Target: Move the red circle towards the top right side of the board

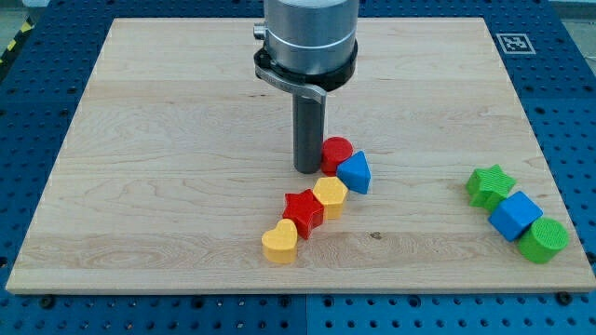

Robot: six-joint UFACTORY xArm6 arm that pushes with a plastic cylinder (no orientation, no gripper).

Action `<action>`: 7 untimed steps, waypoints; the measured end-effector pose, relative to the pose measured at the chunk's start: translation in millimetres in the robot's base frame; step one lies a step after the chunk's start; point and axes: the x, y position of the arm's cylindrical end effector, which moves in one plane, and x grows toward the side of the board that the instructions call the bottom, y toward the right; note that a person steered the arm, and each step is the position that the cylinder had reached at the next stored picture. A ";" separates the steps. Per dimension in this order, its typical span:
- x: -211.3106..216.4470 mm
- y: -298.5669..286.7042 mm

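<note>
The red circle (336, 152) is a short red cylinder standing near the middle of the wooden board (168, 121). My tip (307, 169) rests on the board right against the circle's left side. A blue triangle (356, 173) touches the circle at its lower right. Below them a red star (302, 210), a yellow hexagon (329, 196) and a yellow heart (279, 243) lie in a slanted row.
At the view's right edge of the board a green star (489, 184), a blue cube (514, 215) and a green cylinder (543, 240) sit in a slanted line. A marker tag (513, 43) is off the board's top right corner.
</note>
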 end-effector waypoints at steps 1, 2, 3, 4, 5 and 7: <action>11.5 4.7; 7.0 23.7; -18.5 45.5; -45.5 67.7; -74.5 87.9; -135.2 134.6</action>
